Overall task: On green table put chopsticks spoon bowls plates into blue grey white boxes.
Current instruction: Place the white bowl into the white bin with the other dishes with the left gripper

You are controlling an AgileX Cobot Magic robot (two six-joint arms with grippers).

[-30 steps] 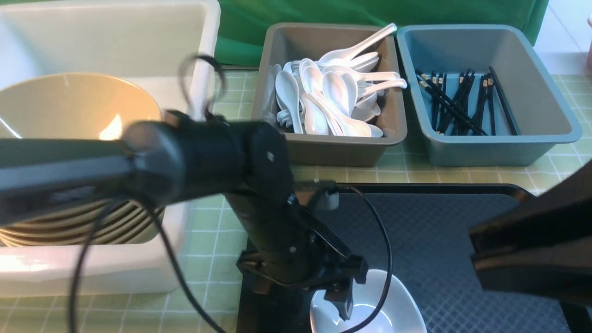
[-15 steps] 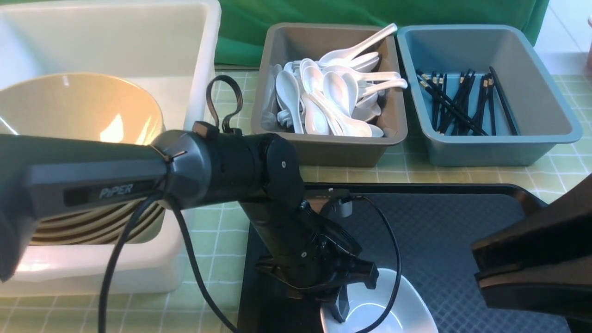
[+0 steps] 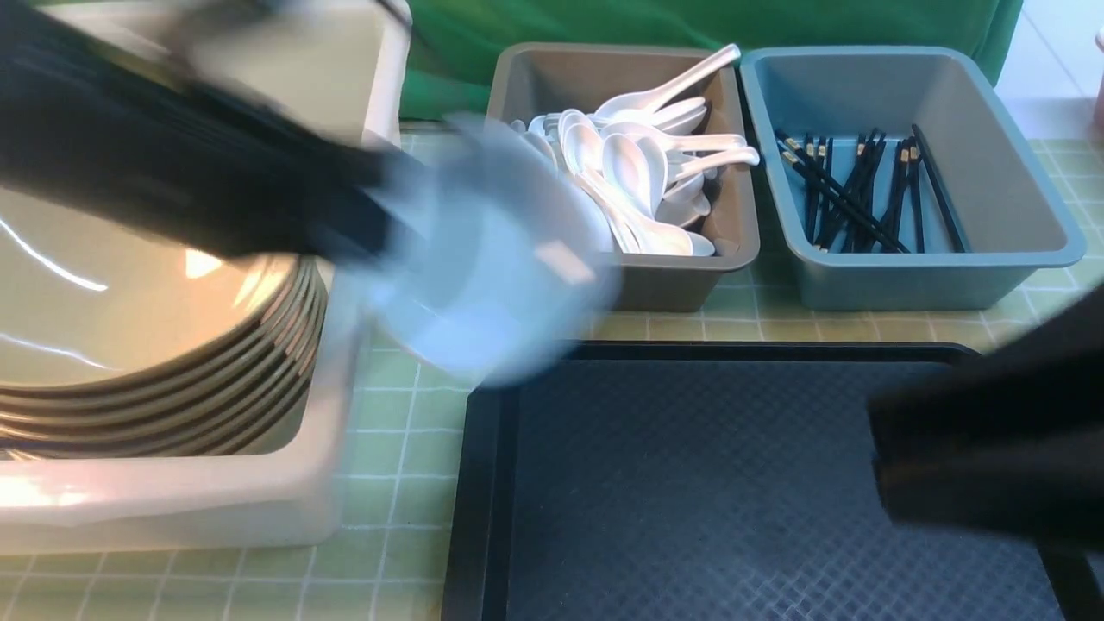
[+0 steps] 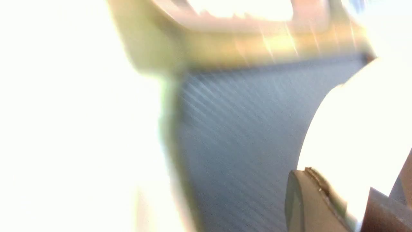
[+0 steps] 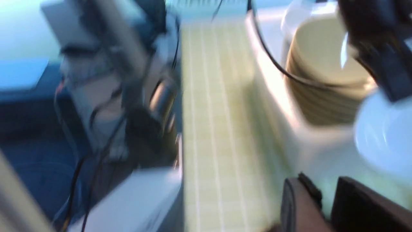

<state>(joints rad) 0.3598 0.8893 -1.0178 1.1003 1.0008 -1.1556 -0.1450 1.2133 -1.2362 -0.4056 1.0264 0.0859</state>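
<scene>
My left gripper (image 4: 351,206) is shut on the rim of a small white plate (image 3: 492,267), which hangs blurred in the air between the white box (image 3: 190,509) and the grey box (image 3: 673,276). The left wrist view shows the plate (image 4: 354,129) glaring white between the fingers. A stack of tan bowls (image 3: 155,345) fills the white box. White spoons (image 3: 621,172) lie in the grey box and black chopsticks (image 3: 862,190) in the blue box (image 3: 914,276). My right gripper (image 5: 328,196) is open a little, holding nothing.
A black textured tray (image 3: 733,483) lies on the green table (image 3: 397,500) in front of the small boxes. My right arm (image 3: 992,448) hangs dark over the tray's right end. The left arm (image 3: 172,155) crosses above the white box.
The left gripper shut on the plate, which lay on the black tray, and carried it up and to the left. The right arm has barely shifted.
</scene>
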